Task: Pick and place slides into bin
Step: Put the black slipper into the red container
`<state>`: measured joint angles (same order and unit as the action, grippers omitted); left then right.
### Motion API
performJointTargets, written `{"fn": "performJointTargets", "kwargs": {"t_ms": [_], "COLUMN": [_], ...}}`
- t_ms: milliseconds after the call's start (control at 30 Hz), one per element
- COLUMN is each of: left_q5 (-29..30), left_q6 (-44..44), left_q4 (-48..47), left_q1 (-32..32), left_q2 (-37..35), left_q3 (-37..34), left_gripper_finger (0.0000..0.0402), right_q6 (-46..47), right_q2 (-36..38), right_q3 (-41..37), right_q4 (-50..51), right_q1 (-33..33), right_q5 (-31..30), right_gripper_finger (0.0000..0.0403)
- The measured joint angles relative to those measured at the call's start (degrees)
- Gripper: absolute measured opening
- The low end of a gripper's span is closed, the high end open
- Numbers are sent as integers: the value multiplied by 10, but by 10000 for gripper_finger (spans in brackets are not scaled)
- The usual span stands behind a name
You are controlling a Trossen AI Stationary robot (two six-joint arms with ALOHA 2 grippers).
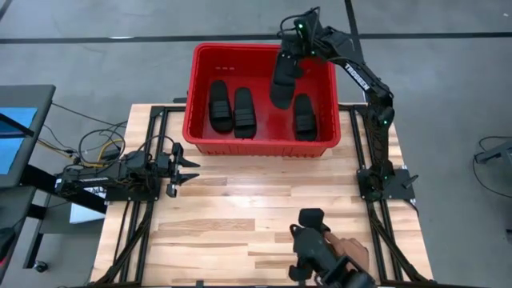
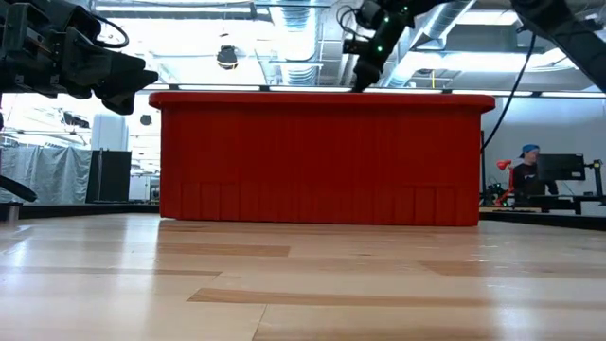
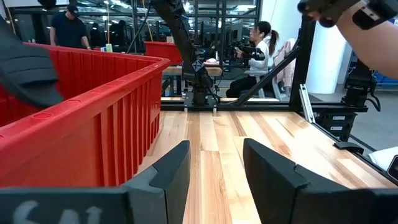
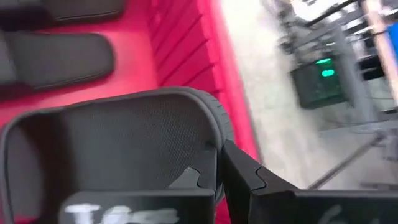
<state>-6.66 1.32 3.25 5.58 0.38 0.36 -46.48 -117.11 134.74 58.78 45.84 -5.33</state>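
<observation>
Landmark: bin (image 1: 262,148), far edge of table (image 1: 264,232).
- Inside bin: three slides (image 1: 234,109) lying on floor, two at left touching, one right; bare floor between them.
- Right gripper (image 1: 286,68) with fourth slide (image 1: 282,84) hangs above that gap.
- Near side of bin: open tabletop; left gripper (image 1: 189,170) near bin's left corner, person's hand (image 1: 324,248) at near edge.
</observation>
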Motion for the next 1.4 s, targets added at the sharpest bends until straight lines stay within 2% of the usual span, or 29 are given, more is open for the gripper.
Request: {"fn": "performJointTargets", "kwargs": {"t_ms": [367,967,1400], "left_q5": [0,0,0], "left_q6": [0,0,0], "left_q4": [0,0,0], "left_q1": [0,0,0], "left_q2": [0,0,0], "left_q3": [0,0,0], "left_gripper_finger": [139,139,139], "right_q6": [21,58,66], "right_q2": [-4,-23,-23], "right_q3": [0,0,0], "right_q4": [64,137,126], "right_q1": [-2,-32,-39], "right_q5": [62,70,68], "right_gripper_finger": [0,0,0]}}
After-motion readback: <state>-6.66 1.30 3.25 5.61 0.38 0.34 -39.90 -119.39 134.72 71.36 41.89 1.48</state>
